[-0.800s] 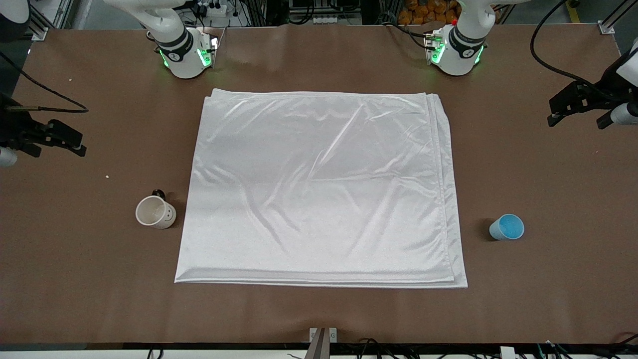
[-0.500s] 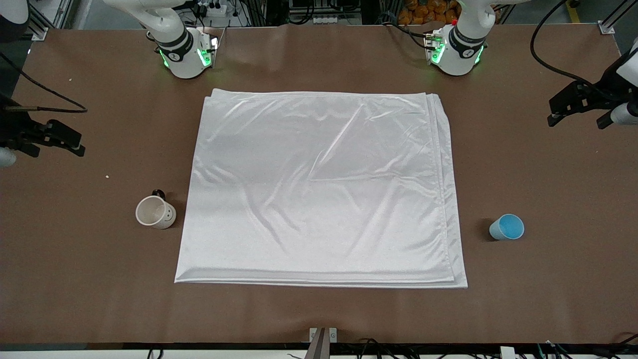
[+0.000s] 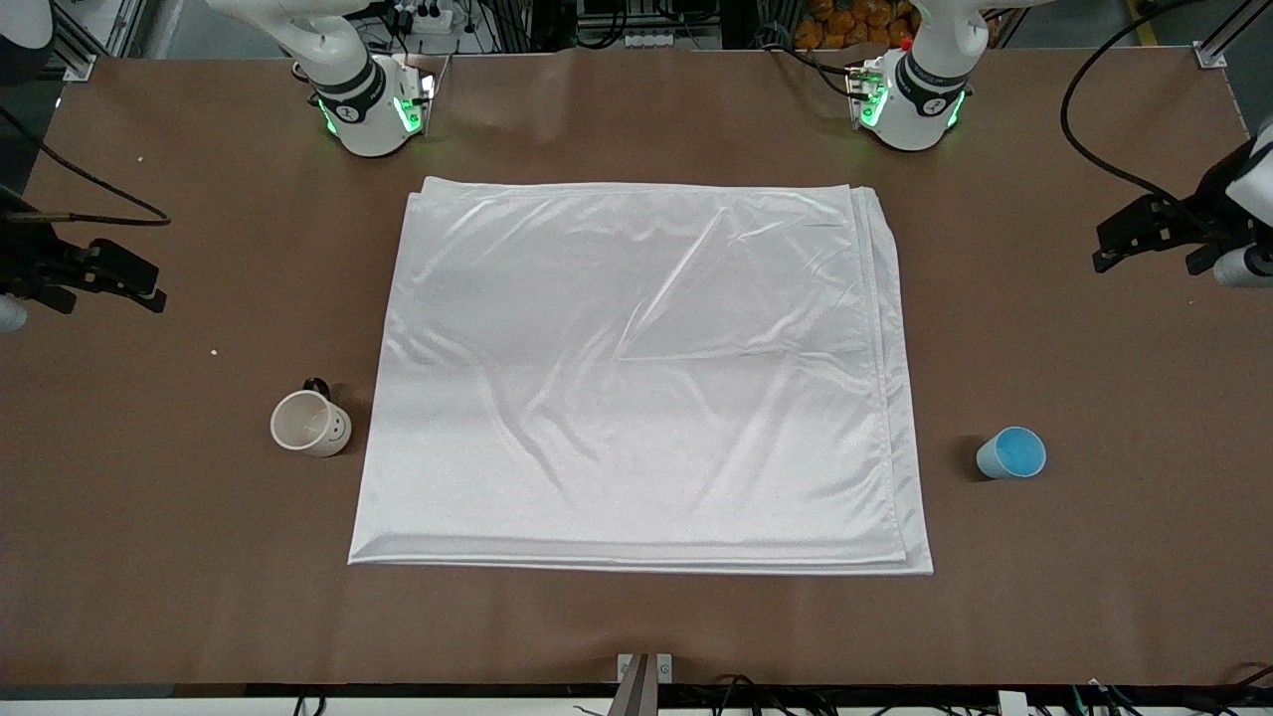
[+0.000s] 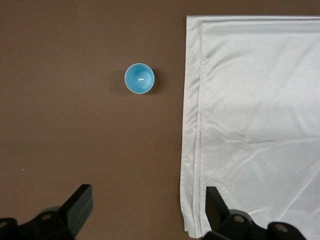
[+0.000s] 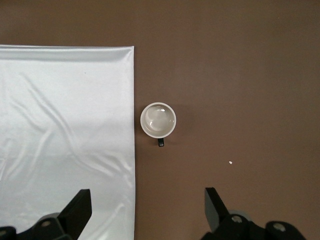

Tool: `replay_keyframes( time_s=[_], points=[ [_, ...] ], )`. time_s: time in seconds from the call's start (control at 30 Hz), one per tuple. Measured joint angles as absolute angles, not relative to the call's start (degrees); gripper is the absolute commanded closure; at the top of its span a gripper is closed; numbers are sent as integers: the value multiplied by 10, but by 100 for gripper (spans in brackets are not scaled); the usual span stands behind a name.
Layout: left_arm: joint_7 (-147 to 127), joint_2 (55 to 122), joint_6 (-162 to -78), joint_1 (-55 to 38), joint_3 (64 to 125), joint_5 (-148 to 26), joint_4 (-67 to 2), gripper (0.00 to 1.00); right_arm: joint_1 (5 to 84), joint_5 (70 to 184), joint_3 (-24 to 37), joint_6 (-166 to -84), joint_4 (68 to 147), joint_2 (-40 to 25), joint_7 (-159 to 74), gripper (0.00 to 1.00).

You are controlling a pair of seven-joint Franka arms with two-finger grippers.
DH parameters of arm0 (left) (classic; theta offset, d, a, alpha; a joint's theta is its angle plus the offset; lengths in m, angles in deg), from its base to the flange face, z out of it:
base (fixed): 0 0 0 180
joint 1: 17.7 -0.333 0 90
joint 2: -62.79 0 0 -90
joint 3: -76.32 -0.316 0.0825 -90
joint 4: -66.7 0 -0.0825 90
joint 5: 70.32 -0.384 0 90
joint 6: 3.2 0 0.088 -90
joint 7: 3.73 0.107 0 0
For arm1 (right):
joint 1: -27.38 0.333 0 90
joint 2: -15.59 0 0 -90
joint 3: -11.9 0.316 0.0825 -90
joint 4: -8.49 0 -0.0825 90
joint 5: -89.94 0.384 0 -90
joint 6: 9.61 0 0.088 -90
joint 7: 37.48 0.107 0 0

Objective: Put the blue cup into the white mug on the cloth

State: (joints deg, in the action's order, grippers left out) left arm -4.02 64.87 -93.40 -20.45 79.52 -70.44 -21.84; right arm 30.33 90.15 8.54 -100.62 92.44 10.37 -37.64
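Note:
The blue cup (image 3: pixel 1011 453) stands upright on the bare table beside the cloth (image 3: pixel 636 378), toward the left arm's end; it also shows in the left wrist view (image 4: pixel 139 79). The white mug (image 3: pixel 309 424) stands upright on the table beside the cloth's edge toward the right arm's end, with its dark handle turned away from the front camera; it also shows in the right wrist view (image 5: pixel 158 119). My left gripper (image 3: pixel 1109 244) (image 4: pixel 147 195) hangs open and empty, high over the table near the cloth's edge. My right gripper (image 3: pixel 154 286) (image 5: pixel 146 196) hangs open and empty over the cloth's edge (image 5: pixel 65 135).
The brown table (image 3: pixel 636 617) carries only the cloth and the two cups. The arm bases (image 3: pixel 373 109) (image 3: pixel 910 99) stand along the edge farthest from the front camera. A small white crumb (image 3: pixel 214 351) lies near the mug.
Both grippers have shifted slightly in the air at the table's ends. The cups and the cloth have not moved.

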Motion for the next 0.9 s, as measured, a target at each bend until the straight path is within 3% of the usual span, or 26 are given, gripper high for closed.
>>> replay_keyframes(
  time_s=[0.9],
  points=[
    [84, 897, -1111, -286, 792, -706, -188, 0, 303, 901, 82, -967, 941, 67, -377, 0]
  ],
)
